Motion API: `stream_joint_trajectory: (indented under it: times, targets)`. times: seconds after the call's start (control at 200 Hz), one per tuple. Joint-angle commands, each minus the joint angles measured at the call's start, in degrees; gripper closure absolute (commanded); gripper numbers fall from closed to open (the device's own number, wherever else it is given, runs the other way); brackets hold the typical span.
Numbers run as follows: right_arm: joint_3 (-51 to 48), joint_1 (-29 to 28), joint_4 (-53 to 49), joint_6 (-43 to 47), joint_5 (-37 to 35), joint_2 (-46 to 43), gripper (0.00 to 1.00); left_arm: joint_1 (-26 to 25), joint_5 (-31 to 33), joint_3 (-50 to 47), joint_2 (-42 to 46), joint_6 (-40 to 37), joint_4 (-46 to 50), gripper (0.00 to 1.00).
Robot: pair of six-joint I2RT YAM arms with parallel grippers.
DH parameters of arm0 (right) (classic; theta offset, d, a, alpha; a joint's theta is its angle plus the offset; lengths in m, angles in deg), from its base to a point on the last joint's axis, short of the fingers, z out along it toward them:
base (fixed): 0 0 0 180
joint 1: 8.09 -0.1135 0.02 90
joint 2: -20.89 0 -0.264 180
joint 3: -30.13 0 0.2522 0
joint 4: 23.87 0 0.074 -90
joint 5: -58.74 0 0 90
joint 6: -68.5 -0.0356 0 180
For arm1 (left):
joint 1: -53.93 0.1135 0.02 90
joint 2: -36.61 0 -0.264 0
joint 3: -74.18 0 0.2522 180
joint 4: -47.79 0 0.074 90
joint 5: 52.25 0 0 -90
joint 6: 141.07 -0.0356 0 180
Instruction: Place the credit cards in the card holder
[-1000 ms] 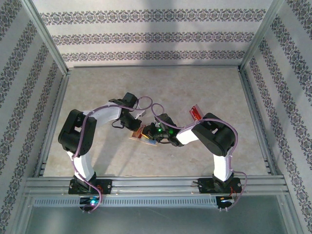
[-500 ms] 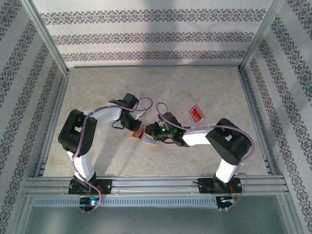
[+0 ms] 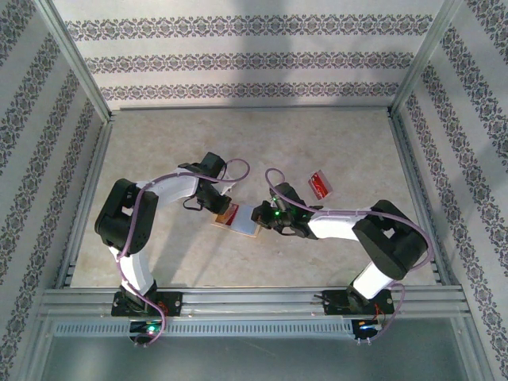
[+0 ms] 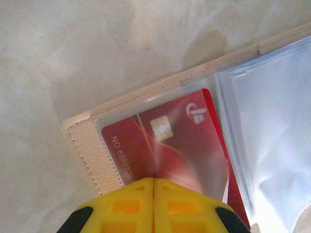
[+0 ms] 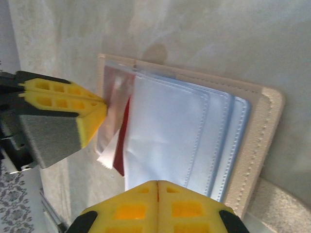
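Observation:
The card holder (image 3: 245, 221) lies open on the table between both arms, tan rim (image 4: 87, 145) outside and pale pockets (image 5: 170, 131) inside. One red credit card (image 4: 165, 145) sits in a clear pocket at its left end; in the right wrist view its red edge (image 5: 124, 141) pokes out. My left gripper (image 4: 154, 180) is shut, its tips pressed flat on that card and pocket. My right gripper (image 5: 158, 183) is shut too, its tips raised just above the holder's right end. A second red credit card (image 3: 319, 184) lies loose on the table, right of the holder and behind the right arm.
The beige marbled tabletop (image 3: 254, 143) is fenced by aluminium rails (image 3: 413, 190) and patterned walls. Both arms crowd the middle near the front; open table stretches behind them.
The right arm's elbow swung out to the right and dropped low, and its gripper drew back a little, uncovering the holder's white pockets. The left arm has stayed put.

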Motion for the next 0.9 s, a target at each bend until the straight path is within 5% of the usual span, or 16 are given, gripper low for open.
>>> stream_joint_trajectory:
  times: [0.0, 0.39, 0.575, 0.895]
  targets:
    - [-0.3, 0.3, -0.3, 1.5, -0.3, 2.5, 1.00, -1.0, 1.9, -1.6, -0.8, -0.9, 1.1, 0.93]
    - [-2.1, 0.7, -0.3, 1.5, 0.5, 5.8, 1.00, -1.7, 2.0, 0.6, 3.9, 0.9, 2.9, 0.84]
    - [-2.0, 0.6, 0.2, 1.6, 1.0, 6.8, 1.00, -4.8, -5.1, 2.5, 6.7, 2.8, 4.9, 0.80]
    - [-2.1, 0.5, 0.3, 1.2, 0.6, 6.4, 1.00, -8.7, -7.6, 5.1, 0.7, 5.3, 5.7, 0.80]
